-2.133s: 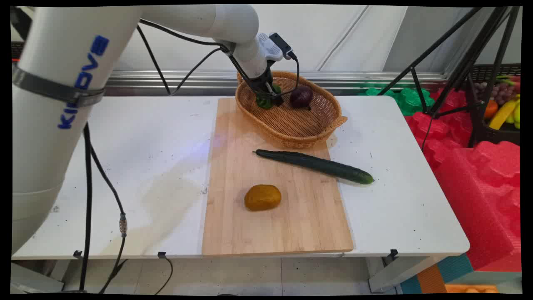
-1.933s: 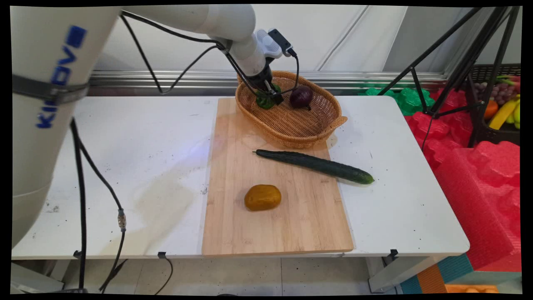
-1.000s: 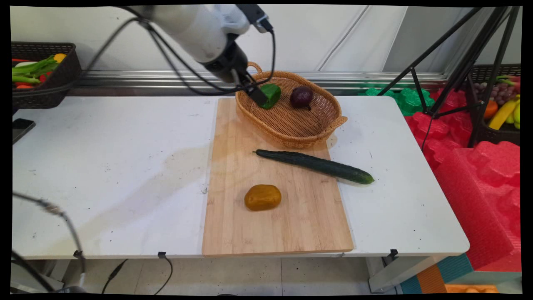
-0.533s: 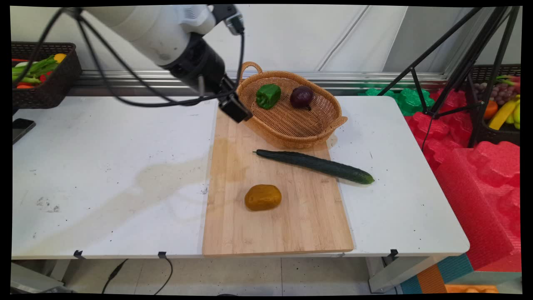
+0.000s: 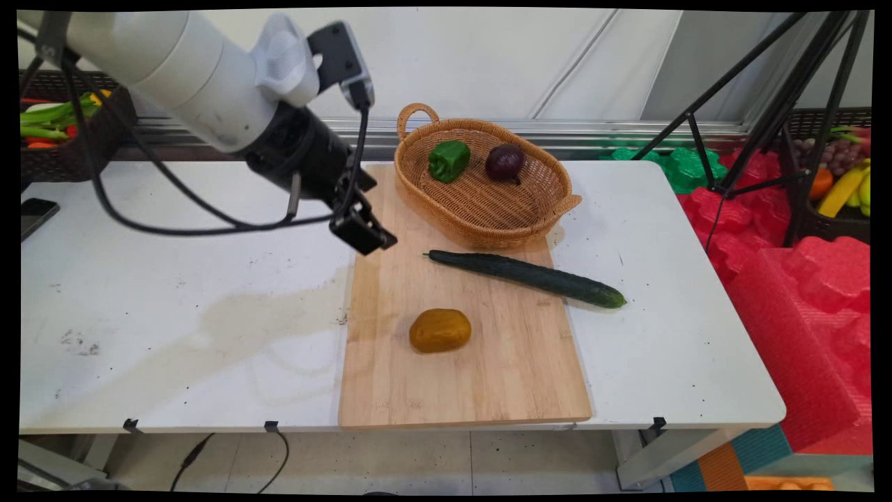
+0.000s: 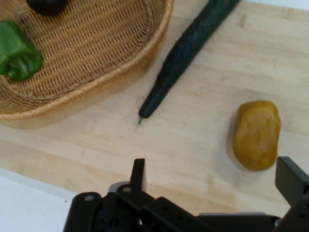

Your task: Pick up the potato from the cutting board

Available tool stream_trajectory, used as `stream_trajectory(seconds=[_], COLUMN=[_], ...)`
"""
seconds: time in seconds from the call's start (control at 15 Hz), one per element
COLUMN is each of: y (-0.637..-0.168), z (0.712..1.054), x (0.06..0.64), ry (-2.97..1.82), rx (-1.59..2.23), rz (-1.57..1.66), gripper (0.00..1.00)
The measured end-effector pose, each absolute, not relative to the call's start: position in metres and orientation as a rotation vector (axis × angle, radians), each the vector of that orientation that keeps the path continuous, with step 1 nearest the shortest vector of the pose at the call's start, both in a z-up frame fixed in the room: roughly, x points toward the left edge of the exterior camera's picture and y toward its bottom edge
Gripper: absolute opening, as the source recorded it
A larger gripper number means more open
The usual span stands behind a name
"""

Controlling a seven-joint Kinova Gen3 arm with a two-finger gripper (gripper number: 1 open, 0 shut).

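My gripper point(image 5: 366, 233) point(image 6: 215, 176) hangs open and empty above the left edge of the wooden cutting board point(image 5: 460, 362) point(image 6: 203, 140). The long dark cucumber point(image 5: 526, 277) point(image 6: 186, 53) lies across the board's far right side, its tip nearest the gripper. A yellow-brown potato point(image 5: 440, 330) point(image 6: 256, 134) rests mid-board. Behind, the wicker basket point(image 5: 488, 216) point(image 6: 101, 72) holds a green bell pepper point(image 5: 449, 160) point(image 6: 17, 50) and a dark purple onion point(image 5: 504, 162) point(image 6: 47, 5).
A dark crate of vegetables point(image 5: 63, 132) and a black phone point(image 5: 35, 215) sit at the table's far left. Black tripod legs point(image 5: 752, 118), red and green foam shapes point(image 5: 787, 293) and a fruit crate point(image 5: 840, 181) stand to the right.
The gripper let go of the green pepper in the basket, drew out to the left, and rose toward the near left of the board. The pepper stays in the basket.
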State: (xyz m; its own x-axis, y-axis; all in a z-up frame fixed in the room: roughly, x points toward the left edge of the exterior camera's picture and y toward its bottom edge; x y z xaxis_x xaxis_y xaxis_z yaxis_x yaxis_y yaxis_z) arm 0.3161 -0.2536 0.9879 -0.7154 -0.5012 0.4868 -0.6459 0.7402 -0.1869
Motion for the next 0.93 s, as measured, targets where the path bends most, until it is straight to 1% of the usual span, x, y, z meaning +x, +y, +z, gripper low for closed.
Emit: stream_trajectory(seconds=[0.27, 0.73, 0.93], y=[-0.243, -0.246, -0.249], z=[0.970, 0.939, 0.917], x=[0.315, 0.298, 0.283], ry=[-2.568, -2.590, -2.601], rx=[0.845, 0.773, 0.750], rz=[0.447, 0.402, 0.375], gripper=[1.00, 1.00, 1.00])
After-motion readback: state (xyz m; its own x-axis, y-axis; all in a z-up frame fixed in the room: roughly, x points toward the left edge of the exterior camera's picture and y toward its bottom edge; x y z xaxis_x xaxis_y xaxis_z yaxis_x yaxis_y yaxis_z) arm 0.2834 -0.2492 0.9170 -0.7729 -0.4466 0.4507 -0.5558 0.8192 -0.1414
